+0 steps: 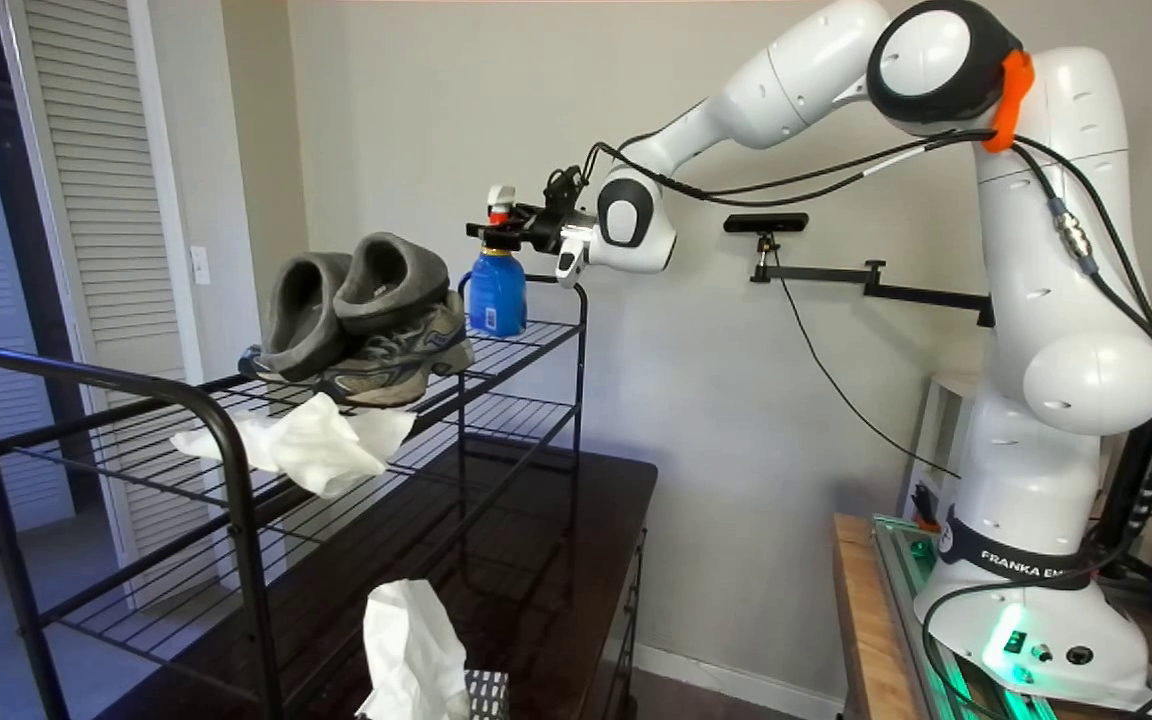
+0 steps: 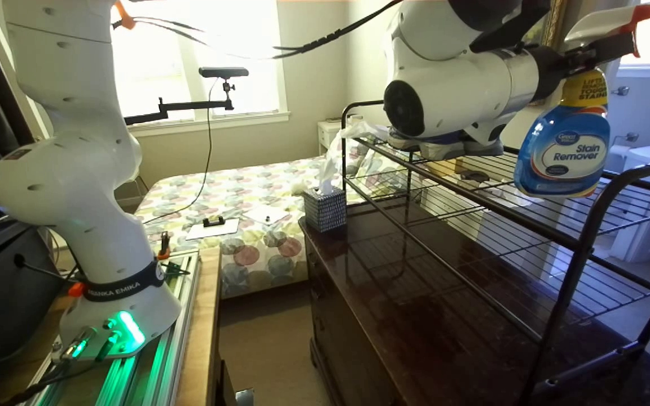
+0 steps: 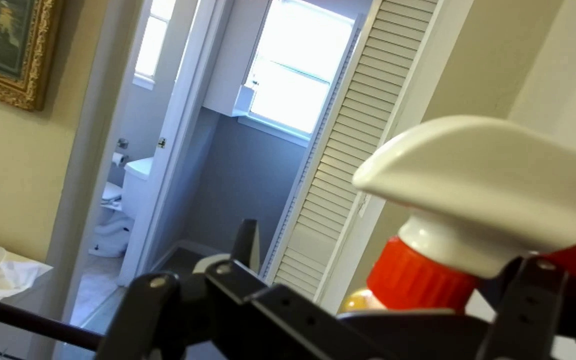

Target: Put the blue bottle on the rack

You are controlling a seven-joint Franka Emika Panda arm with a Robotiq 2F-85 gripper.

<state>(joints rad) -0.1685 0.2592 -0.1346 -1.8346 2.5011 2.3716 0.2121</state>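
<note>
Hovering over the rack (image 1: 241, 510), the gripper (image 1: 493, 234) has its jaws wide apart, the blue bottle (image 1: 498, 292) loose between.
Bottle upright on the top shelf (image 2: 505, 212); arm (image 1: 786, 85) sloping down from a high elbow (image 1: 941, 60); white tissue (image 1: 413, 645) poking from its box (image 2: 325, 213).
</note>
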